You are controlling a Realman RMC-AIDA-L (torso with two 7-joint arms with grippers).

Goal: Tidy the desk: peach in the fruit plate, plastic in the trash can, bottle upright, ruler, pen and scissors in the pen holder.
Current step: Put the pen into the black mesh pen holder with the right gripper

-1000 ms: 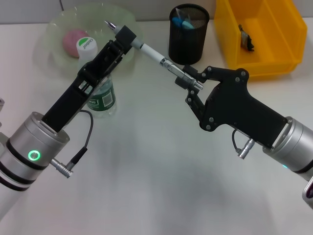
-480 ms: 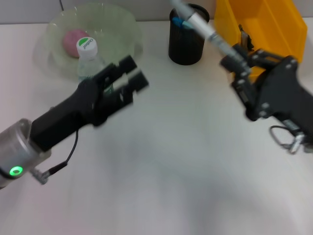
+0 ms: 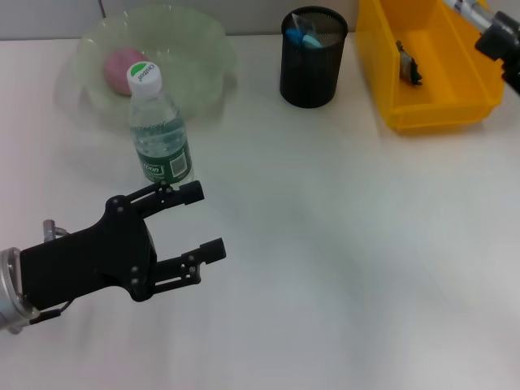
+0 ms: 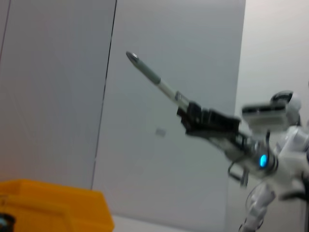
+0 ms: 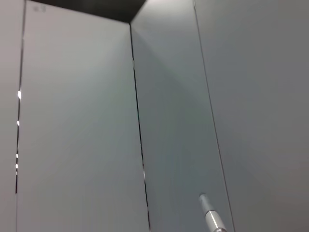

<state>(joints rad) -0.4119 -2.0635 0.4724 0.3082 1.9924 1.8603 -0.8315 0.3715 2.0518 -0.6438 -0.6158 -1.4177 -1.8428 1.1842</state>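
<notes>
— Where is the pen (image 4: 159, 83)?
— Up off the desk (image 3: 341, 244), clamped in the right gripper (image 4: 190, 112); the left wrist view shows it angled tip-up against a grey wall. From the head view that gripper sits at the frame's far edge, beyond the trash can (image 3: 463, 106).

— And relative to the pen holder (image 3: 312, 58)?
— Well apart from it, on the trash can's side. Blue scissors (image 3: 307, 38) already stand inside the holder.

— The other arm?
— The left gripper (image 3: 201, 221) hovers low over the desk, fingers spread and empty, just beside the upright bottle (image 3: 159, 134). Behind the bottle, the peach (image 3: 122, 65) rests in the fruit plate (image 3: 203, 41).
</notes>
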